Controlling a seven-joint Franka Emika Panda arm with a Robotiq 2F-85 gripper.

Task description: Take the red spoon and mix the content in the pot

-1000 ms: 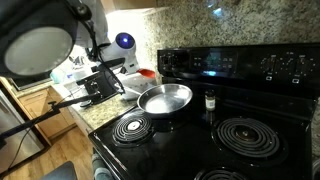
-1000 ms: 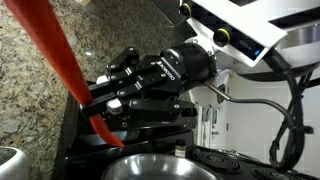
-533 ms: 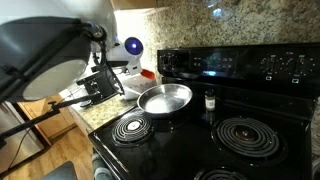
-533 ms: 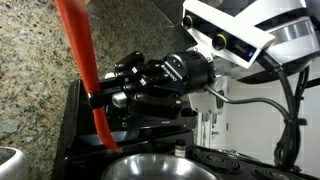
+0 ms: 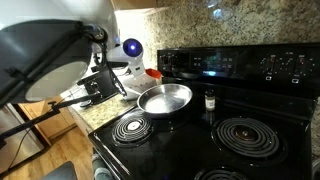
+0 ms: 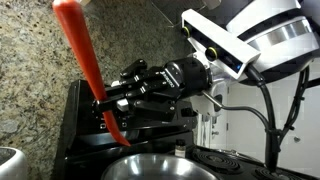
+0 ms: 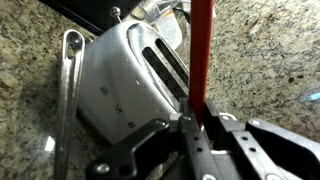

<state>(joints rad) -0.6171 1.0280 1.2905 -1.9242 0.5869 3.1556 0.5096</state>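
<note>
Claw (image 6: 104,102) clamps the red spoon (image 6: 80,55) low on its slim shaft, tilted, lower tip near the pot (image 6: 160,168) on the stove (image 5: 200,140). Spoon looks light, stiff, smooth plastic; it may pivot during stirring.

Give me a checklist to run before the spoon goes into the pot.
1. Grip of the hand on the red spoon: ok, clamped.
2. Spoon over the pot: not ok; the wrist view shows the toaster below.
3. Pot upright on the stove: ok.
4. Contents in the pot: cannot tell; none visible.
5. Small jar apart from the pot: ok.
</note>
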